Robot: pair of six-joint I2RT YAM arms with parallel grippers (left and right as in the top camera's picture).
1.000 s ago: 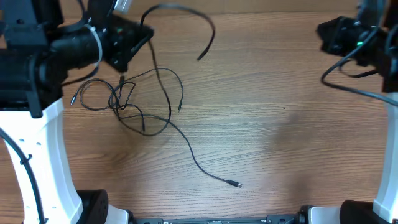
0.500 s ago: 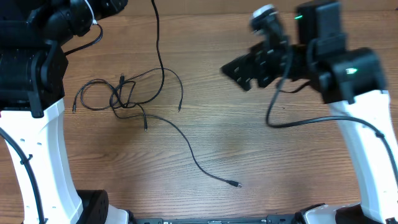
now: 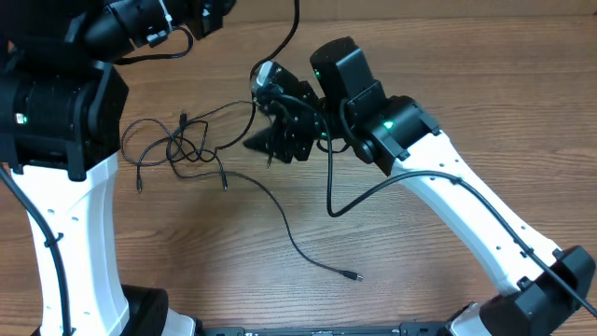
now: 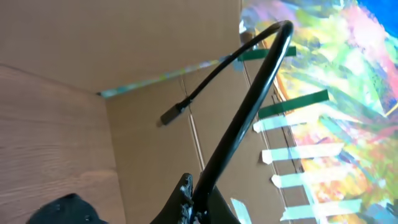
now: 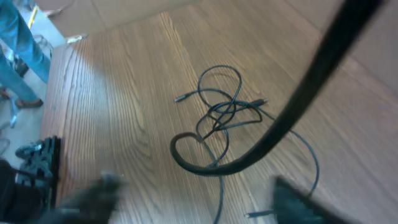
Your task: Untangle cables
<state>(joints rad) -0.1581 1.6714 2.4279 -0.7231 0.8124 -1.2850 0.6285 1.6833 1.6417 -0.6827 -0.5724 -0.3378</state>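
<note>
A tangle of thin black cables (image 3: 182, 145) lies on the wooden table at the left, also seen from above as the tangle (image 5: 224, 112). One long strand (image 3: 289, 238) trails from it toward the table's front, ending in a plug (image 3: 352, 276). My left gripper (image 3: 213, 7) is raised at the top edge, shut on a thicker black cable (image 4: 249, 106) whose free plug (image 4: 171, 116) dangles. That cable (image 3: 287, 37) hangs down toward my right gripper (image 3: 270, 117), which hovers open just right of the tangle. Its blurred fingers (image 5: 93, 193) stand wide apart under the thick cable's loop (image 5: 280, 130).
A cardboard wall (image 4: 155, 56) rises behind the table's far edge, with coloured sheets taped to it (image 4: 336, 93). The right arm's own black lead (image 3: 373, 191) loops over the table's middle. The white arm bases (image 3: 65, 243) stand at both sides.
The right arm swung in from the far right to just beside the tangle, its jaws now apart. The left gripper carried its cable further up; the tangle shifted slightly.
</note>
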